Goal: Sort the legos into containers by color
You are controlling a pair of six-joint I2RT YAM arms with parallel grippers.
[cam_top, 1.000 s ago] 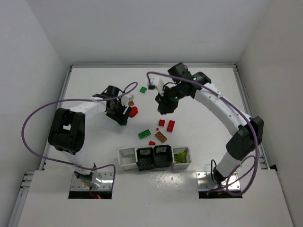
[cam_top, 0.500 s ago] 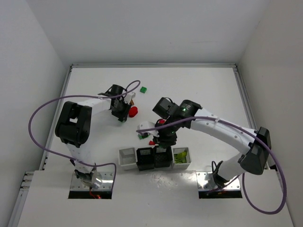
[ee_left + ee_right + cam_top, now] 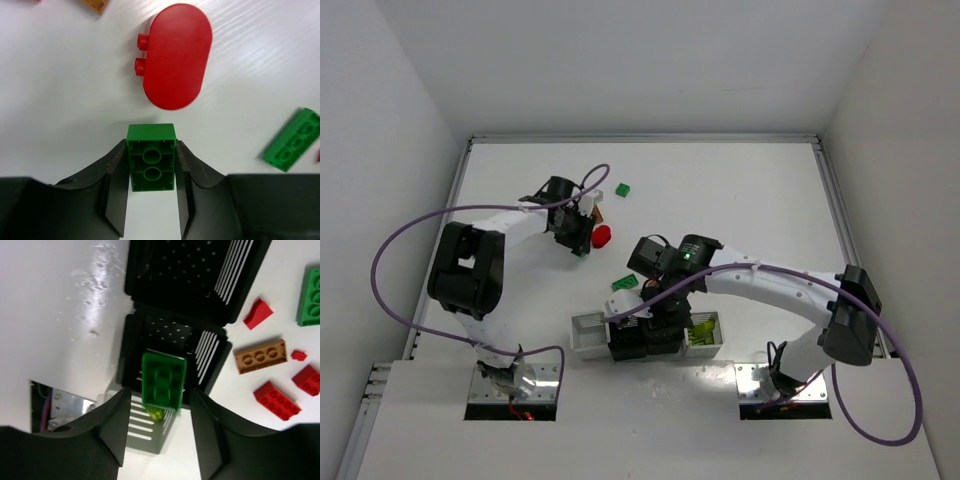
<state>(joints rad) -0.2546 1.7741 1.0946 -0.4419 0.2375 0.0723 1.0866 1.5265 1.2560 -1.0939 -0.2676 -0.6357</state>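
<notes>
My left gripper (image 3: 151,165) is shut on a dark green brick (image 3: 151,157), low over the table just short of a red oval lego (image 3: 175,55); in the top view it (image 3: 577,236) sits left of that red piece (image 3: 602,236). My right gripper (image 3: 160,402) is open above the containers (image 3: 588,335). A blurred dark green brick (image 3: 162,380) hangs free between its jaws, over a black slotted bin (image 3: 210,357). The white bin (image 3: 145,432) below holds a yellow-green piece. Red (image 3: 276,400), orange-brown (image 3: 260,356) and green (image 3: 312,295) legos lie beside the bins.
A green brick (image 3: 625,283) lies on the table just behind the bins, and a small green one (image 3: 622,190) at the back. A second green brick (image 3: 295,145) lies right of my left gripper. The right arm covers the black bins in the top view.
My right arm swung from the middle back of the table down over the containers and its jaws now stand apart from the green brick. My left gripper shifted slightly beside the red oval piece.
</notes>
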